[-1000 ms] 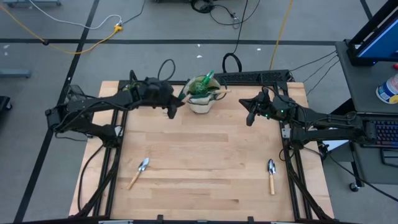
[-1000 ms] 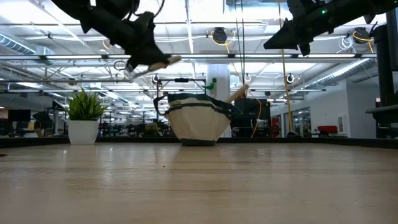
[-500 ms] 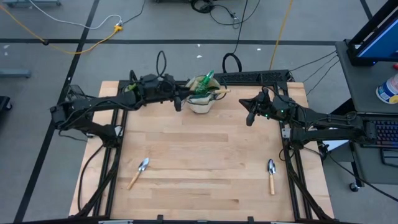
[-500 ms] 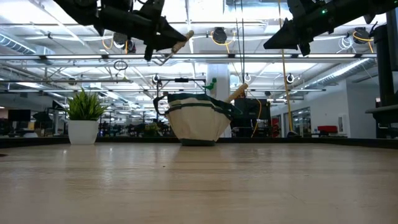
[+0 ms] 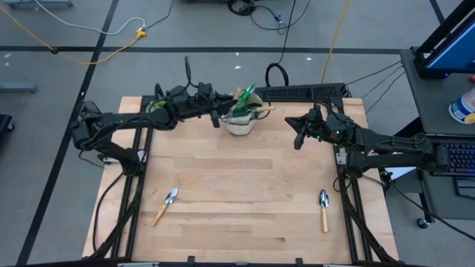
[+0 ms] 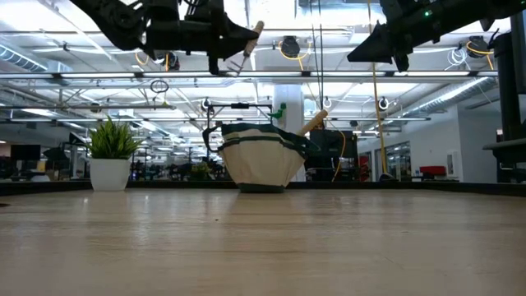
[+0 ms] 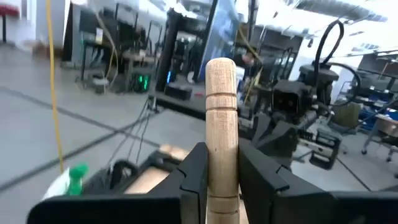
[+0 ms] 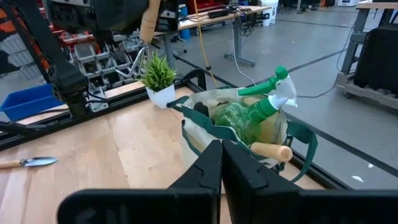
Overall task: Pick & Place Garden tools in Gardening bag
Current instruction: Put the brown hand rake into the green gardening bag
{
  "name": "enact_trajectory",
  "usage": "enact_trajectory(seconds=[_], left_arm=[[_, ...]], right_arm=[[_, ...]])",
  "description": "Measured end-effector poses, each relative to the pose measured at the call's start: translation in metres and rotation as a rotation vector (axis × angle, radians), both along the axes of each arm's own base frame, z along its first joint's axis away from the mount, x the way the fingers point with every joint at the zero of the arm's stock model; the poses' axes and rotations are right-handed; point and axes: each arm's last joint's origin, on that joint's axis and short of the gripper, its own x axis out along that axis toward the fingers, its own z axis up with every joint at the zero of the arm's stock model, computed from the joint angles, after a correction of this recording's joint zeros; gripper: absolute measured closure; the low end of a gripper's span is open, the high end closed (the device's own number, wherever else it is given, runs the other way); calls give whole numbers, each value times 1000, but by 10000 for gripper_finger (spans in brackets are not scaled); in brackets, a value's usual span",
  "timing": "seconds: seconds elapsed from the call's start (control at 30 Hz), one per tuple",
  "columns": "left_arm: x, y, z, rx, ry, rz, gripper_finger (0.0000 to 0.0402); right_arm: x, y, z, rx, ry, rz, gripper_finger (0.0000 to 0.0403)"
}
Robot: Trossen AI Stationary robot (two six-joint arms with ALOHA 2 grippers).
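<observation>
The beige gardening bag (image 5: 241, 119) with green trim stands at the table's far edge, also seen in the low view (image 6: 261, 160). A green spray bottle (image 8: 261, 109) and a wooden handle (image 8: 270, 151) stick out of it. My left gripper (image 5: 218, 116) hangs high, just left of the bag, shut on a wooden-handled tool (image 6: 251, 39). My right gripper (image 5: 297, 138) waits shut and empty in the air to the right of the bag. Two wooden-handled trowels (image 5: 169, 202) (image 5: 323, 208) lie flat on the near half of the table. My left gripper pinches the tool's wooden handle (image 7: 221, 171) between its two fingers. The handle's rounded free end (image 7: 221, 74) sticks out past the fingertips, slanting upward. The fingers are about level and point toward the bag. The tool is lifted clear, high above the table; its metal prongs show below the gripper.
A small potted plant (image 6: 111, 156) stands at the far left, close to the bag, also visible in the right wrist view (image 8: 158, 74). Bare wooden table lies between the bag and the two trowels.
My left gripper has tipped up from pointing slantwise down to about level. It has risen a little and gone toward the table's right and far edges, closer to the bag. The held tool has swung with it, its handle end now up and toward the bag.
</observation>
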Motion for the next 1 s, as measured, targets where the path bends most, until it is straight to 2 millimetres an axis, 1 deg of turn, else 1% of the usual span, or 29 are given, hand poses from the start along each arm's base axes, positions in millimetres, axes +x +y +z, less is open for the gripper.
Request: enact_trajectory(seconds=[0.2, 0.3, 0.43, 0.57, 0.67, 0.73, 0.87, 0.93, 1.0], left_arm=[[13, 7, -15, 112, -7, 62, 337], [21, 11, -22, 160, -41, 78, 337], [42, 19, -26, 163, -37, 65, 337], [63, 28, -24, 195, -48, 49, 337], [73, 37, -27, 190, -43, 65, 337], [76, 43, -32, 170, -33, 107, 337], [77, 50, -41, 146, -8, 149, 337], [77, 50, -42, 182, 8, 150, 337], [79, 46, -41, 254, 23, 148, 337]], right_arm=[[0, 0, 0, -8, 4, 2, 402], [0, 0, 0, -16, 8, 4, 402], [0, 0, 0, -16, 9, 3, 402], [0, 0, 0, -16, 9, 3, 402], [0, 0, 0, -16, 9, 3, 402], [0, 0, 0, -16, 9, 4, 402], [0, 0, 0, -24, 14, 4, 401], [0, 0, 0, -38, 21, 5, 402], [0, 0, 0, -46, 25, 3, 402]])
